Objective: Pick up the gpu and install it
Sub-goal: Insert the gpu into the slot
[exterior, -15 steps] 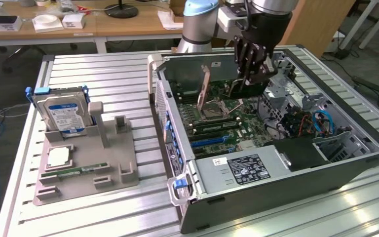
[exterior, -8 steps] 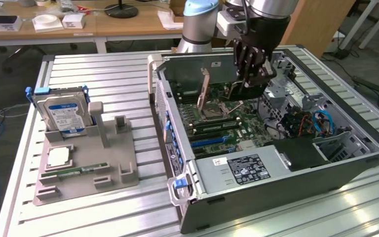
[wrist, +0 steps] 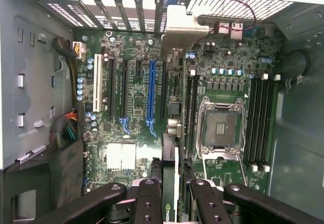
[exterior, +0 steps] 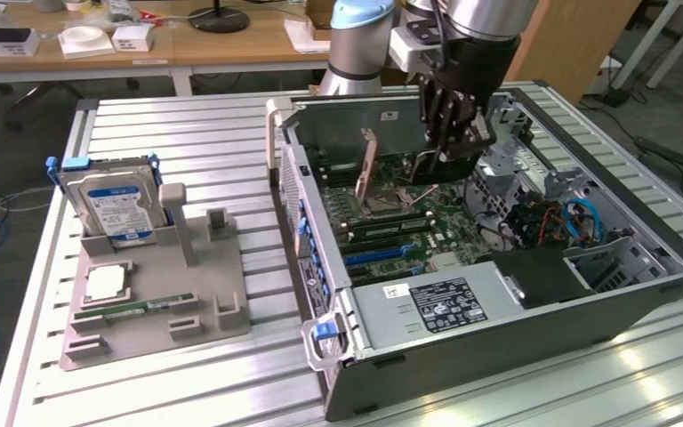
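My gripper (exterior: pixel 443 169) hangs inside the open computer case (exterior: pixel 626 294), over the motherboard (exterior: pixel 419 236). In the wrist view its black fingers (wrist: pixel 149 198) are shut on the gpu (wrist: pixel 171 183). The card is seen edge-on as a thin dark board with a logo near the fingers. The card runs away from the gripper (wrist: pixel 174 206) to its pale metal bracket (wrist: pixel 185 24) at the case's rear slots. It stands over the black slot beside the long blue slot (wrist: pixel 151 90). I cannot tell whether it touches the slot. In the exterior view the gpu (exterior: pixel 366 173) shows as a thin brownish upright strip.
On the exterior view's left, a grey holder (exterior: pixel 157 302) carries a silver hard drive with a blue label (exterior: pixel 110 209), a square chip (exterior: pixel 104 283) and a green memory strip (exterior: pixel 128 310). The power supply (exterior: pixel 430 307) fills the case's near end. An open processor socket (wrist: pixel 220 128) lies beside the card.
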